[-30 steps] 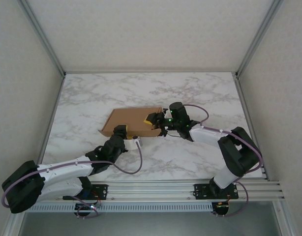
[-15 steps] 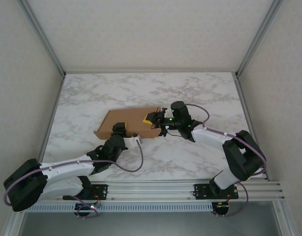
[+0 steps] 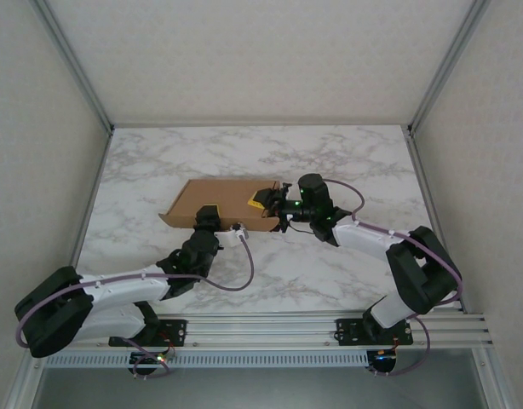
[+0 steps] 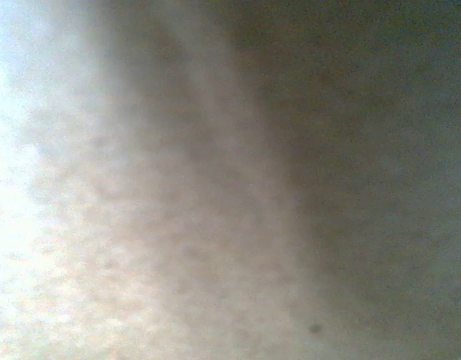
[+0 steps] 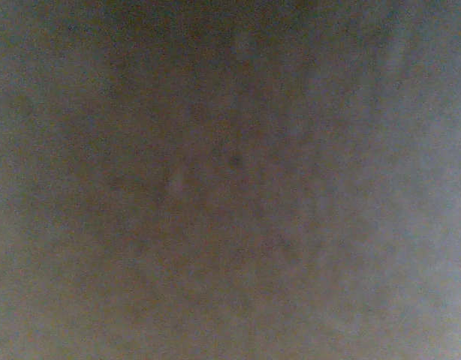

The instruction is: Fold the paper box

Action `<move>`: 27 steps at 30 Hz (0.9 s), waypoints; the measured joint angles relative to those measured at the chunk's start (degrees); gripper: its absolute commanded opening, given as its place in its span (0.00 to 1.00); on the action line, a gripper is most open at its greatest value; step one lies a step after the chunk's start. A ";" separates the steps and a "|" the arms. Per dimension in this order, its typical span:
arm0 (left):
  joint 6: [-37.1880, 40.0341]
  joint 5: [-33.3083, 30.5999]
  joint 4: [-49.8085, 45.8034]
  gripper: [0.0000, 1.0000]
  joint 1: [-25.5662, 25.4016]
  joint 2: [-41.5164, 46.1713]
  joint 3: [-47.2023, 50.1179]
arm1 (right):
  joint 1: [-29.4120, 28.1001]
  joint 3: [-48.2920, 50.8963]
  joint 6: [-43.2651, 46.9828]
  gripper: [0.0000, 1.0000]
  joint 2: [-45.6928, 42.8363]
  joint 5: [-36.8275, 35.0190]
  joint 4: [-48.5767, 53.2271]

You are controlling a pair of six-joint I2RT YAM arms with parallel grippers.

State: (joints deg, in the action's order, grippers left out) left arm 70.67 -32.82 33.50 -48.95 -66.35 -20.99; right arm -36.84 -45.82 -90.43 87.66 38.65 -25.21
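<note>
The paper box [image 3: 217, 198] is a brown cardboard shape lying left of the table's middle, with a low flap raised at its left end. My left gripper [image 3: 208, 216] sits at the box's near edge, its yellow-tipped fingers against the cardboard. My right gripper [image 3: 263, 203] is at the box's right end, one yellow finger over the wall there. From above, neither jaw gap can be made out. In the left wrist view a blurred tan surface [image 4: 178, 247] lies against the lens. The right wrist view gives a dark, blurred brown surface [image 5: 230, 195].
The marble table [image 3: 347, 162] has bare room behind and to the right of the box. Metal frame posts [image 3: 91, 196] run along the table's left and right edges. Purple cables [image 3: 244, 264] loop off both arms near the front.
The box has slid left and back and lies flatter. My left gripper has followed it back and its jaws have narrowed. The right gripper stayed at the box's right end.
</note>
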 measured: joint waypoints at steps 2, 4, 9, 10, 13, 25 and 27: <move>-0.20 0.31 -3.56 0.45 0.02 1.86 -1.01 | -0.11 0.02 0.42 0.63 -0.87 0.42 0.63; -0.74 0.66 -6.10 0.45 0.02 3.69 -1.44 | -0.33 0.04 1.16 0.70 -1.84 0.61 1.33; -2.97 1.77 -13.99 0.44 0.02 7.02 -3.30 | -0.55 0.15 3.82 0.80 -4.37 0.37 5.64; -3.50 2.03 -15.87 0.44 0.02 7.34 -3.93 | -0.52 0.15 4.55 0.81 -5.25 0.13 7.10; -5.31 3.32 -21.77 0.43 0.02 8.15 -6.16 | 0.04 0.15 7.32 0.83 -8.66 -0.55 12.02; -21.51 18.49 -62.42 0.45 0.07 0.22 -36.87 | 5.86 -16.65 36.52 0.82 -25.16 -28.57 55.58; -24.46 21.55 -68.61 0.43 0.07 -2.45 -42.40 | 5.88 -20.00 41.16 0.81 -25.14 -31.28 59.30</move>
State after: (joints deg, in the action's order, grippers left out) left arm 46.22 -11.27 -35.11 -48.88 -68.79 -63.40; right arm -30.96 -65.82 -49.28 62.52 7.38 34.09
